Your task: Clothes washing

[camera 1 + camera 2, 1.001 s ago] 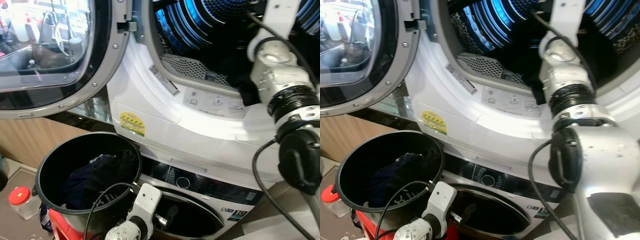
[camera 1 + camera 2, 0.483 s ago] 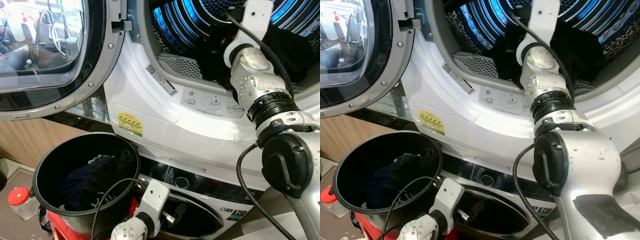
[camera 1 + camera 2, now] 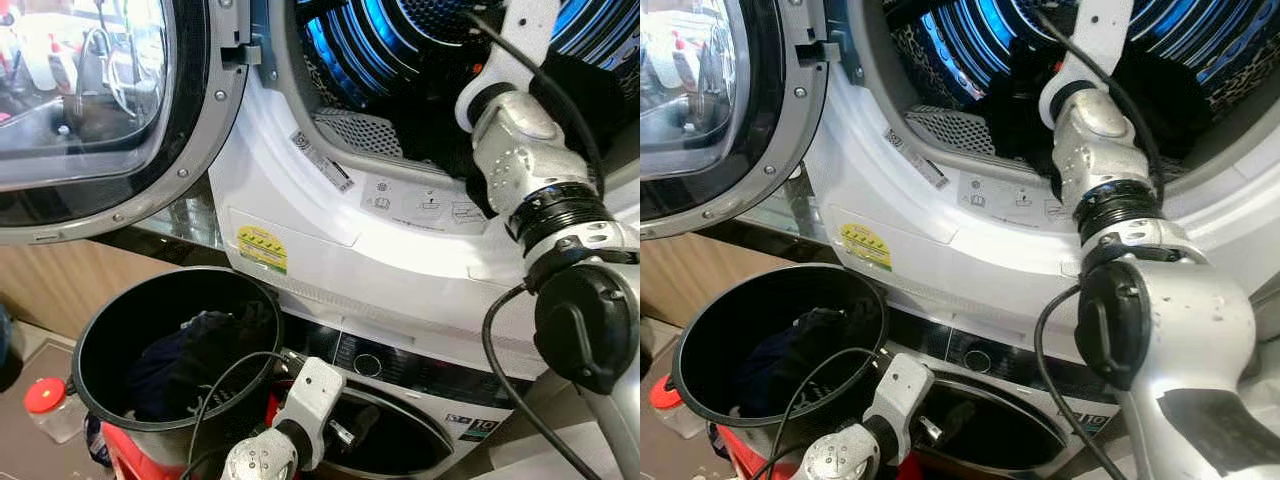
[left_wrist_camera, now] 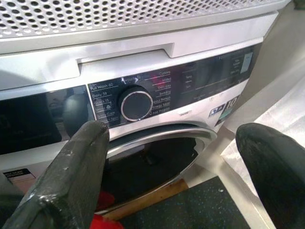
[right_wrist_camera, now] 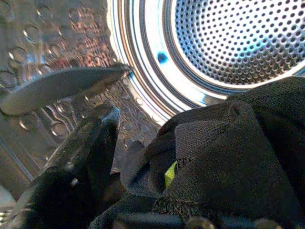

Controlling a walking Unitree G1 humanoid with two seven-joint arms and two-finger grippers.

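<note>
While the right end effector is open beside a black garment inside the drum, the left end effector hangs released at 6 o'clock beside the bucket.

Beside the right gripper's black finger, a black woven garment with a small yellow-green tag lies against the silver perforated drum, which glows blue from the head views. Between the left gripper's black fingers shows the white lower machine with its black panel and silver-ringed dial. The bucket is black with dark navy clothes inside, and a clear jar nearby has a red lid.
</note>
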